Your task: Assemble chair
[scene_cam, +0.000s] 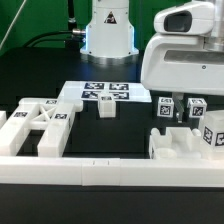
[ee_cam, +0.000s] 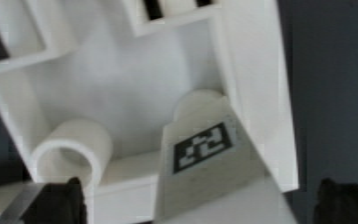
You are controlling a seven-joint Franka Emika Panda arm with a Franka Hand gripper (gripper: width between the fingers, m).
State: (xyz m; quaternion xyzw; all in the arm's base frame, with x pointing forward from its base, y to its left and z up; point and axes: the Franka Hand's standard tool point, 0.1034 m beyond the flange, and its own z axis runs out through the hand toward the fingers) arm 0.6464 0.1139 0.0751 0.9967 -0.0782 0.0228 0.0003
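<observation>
The chair is in loose chunky white parts with black-and-white tags. A wide framed part lies at the exterior view's left, and a small block sits near the middle. Another white part stands at the exterior view's right, under my gripper. In the wrist view that part fills the picture, with a tag on a sloping face and a rounded socket beside it. My gripper is open. Its dark fingertips stand wide apart on either side of the part, with a dark gap at one side.
The marker board lies flat behind the small block. A long low white rail runs along the front of the table. The arm's base stands at the back, with cables on the dark table beside it.
</observation>
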